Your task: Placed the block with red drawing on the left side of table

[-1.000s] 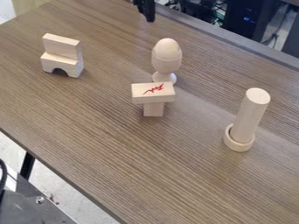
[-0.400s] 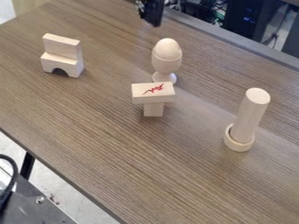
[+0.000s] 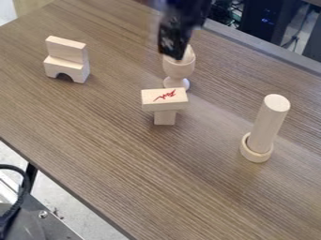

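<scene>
A black robot gripper (image 3: 171,46), open or closed unclear, hangs near a pale wooden goblet (image 3: 179,69) that a low approach could knock into the red-marked oblong wooden block (image 3: 164,99), perched on a narrow wooden post (image 3: 165,117) midway between the long edges of a brown table (image 3: 113,140).

The pale block (image 3: 164,99) bears red marks; the brown table (image 3: 125,136) is streaked.
</scene>
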Controlling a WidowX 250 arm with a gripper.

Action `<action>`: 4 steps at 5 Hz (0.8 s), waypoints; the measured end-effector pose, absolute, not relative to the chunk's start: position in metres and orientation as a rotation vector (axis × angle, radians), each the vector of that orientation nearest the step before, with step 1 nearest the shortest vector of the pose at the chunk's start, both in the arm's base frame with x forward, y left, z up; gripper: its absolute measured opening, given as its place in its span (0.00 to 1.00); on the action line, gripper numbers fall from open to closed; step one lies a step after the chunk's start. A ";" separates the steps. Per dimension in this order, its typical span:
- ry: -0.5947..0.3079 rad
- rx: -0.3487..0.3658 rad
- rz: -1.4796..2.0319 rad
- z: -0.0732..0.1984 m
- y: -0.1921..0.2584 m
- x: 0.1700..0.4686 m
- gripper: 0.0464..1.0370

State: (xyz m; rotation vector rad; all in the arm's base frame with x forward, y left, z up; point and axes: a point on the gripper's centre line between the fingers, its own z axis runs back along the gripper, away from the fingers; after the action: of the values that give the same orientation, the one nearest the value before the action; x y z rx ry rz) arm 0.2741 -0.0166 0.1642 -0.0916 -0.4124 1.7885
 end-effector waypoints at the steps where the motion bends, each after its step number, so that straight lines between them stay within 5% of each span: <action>1: -0.441 -0.088 1.894 0.156 -0.021 0.268 0.96; 4: -0.392 -0.100 2.170 0.115 -0.006 0.269 0.96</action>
State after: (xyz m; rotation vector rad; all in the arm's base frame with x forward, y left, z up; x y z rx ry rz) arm 0.2687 -0.0062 0.1154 -0.1004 -0.3917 2.1698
